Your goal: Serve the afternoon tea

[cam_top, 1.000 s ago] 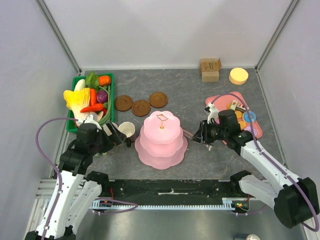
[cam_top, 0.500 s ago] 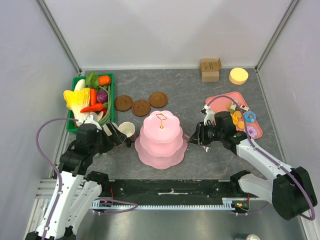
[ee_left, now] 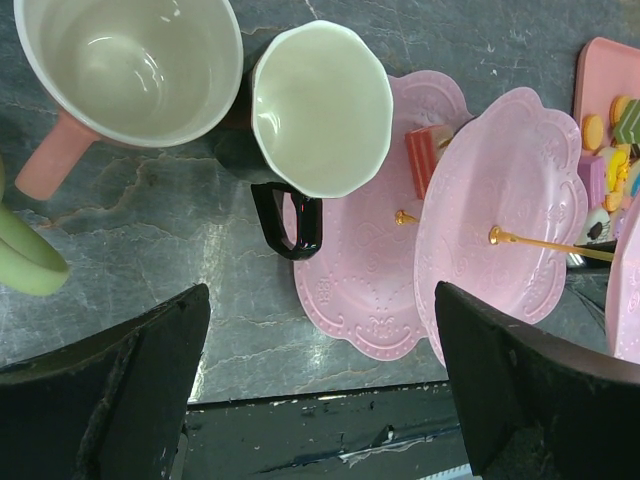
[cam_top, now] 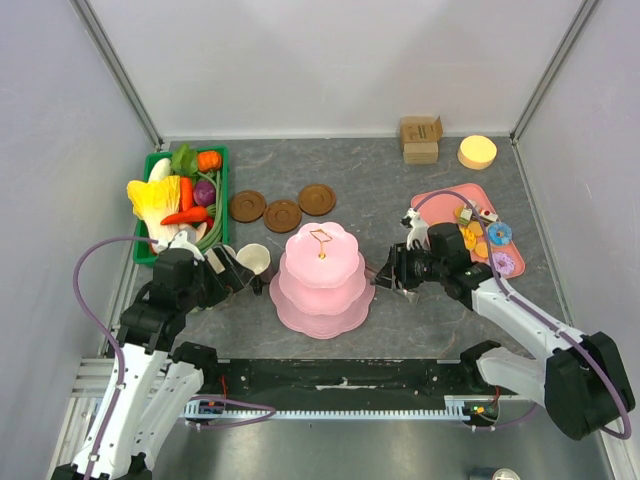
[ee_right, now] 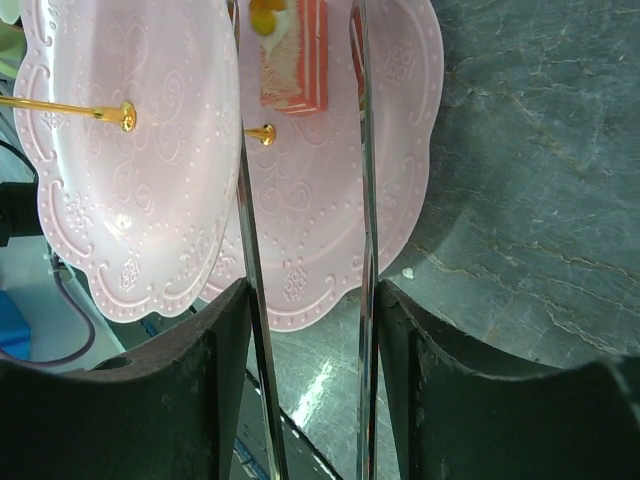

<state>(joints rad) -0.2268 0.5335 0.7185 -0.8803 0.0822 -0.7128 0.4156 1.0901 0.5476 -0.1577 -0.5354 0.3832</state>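
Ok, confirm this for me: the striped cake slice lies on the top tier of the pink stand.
Not the top tier. The striped cake slice lies on the bottom tier of the pink stand, partly under the tier above, as the right wrist view shows.

Light falls bright and even from overhead across the grey marbled tabletop (cam_top: 380,190), and the pink three-tiered plastic stand (cam_top: 322,285) throws only a soft, short shadow at its foot. The top view is sharp throughout, though the metal corner posts (cam_top: 120,70) lean outward toward its edges. From my left wrist, a white sheen washes out the stone beside the dark glossy mug (ee_left: 320,105), and the dark fingers (ee_left: 100,400) of my left claw (ee_left: 322,300) are blurred at the bottom. From my right wrist, a bright streak of glare lies on the tabletop between the soft-focus dark fingers (ee_right: 120,400) of my right claw (ee_right: 300,200). The stand's plates are crisp there but bowed by the wide lens.
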